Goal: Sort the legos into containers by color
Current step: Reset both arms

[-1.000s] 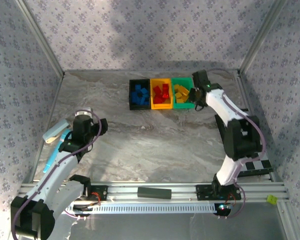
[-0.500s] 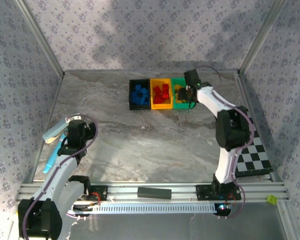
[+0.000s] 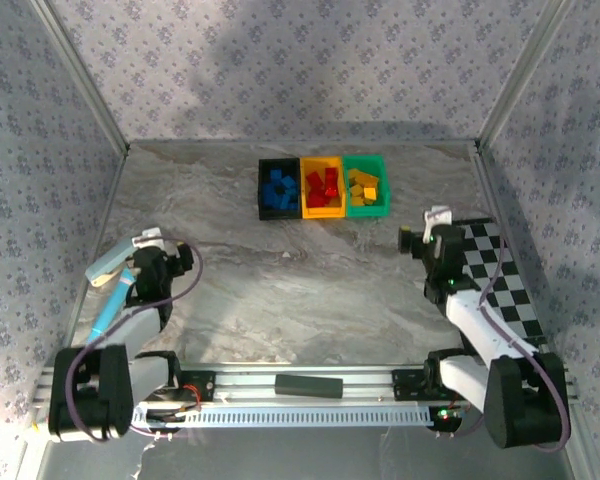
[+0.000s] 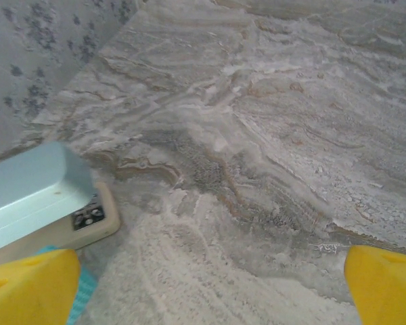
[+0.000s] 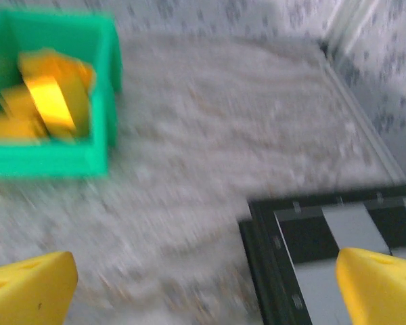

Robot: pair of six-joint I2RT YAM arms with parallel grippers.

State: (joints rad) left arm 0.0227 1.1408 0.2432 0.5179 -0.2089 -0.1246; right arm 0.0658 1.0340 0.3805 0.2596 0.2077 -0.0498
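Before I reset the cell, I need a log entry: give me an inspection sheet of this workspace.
Surface: marbled table, no loose bricks seen.
Job's things: blue legos in black bin, red legos in yellow-orange bin, yellow legos in green bin.
Clutter: pale blue block and cyan strip by the left arm; black bar at the near rail; checkered board by the right arm.
Grippers: left tool open, empty; right tool open, empty.
Cables: purple cables looped along both arms.
Surroundings: patterned walls, metal frame.
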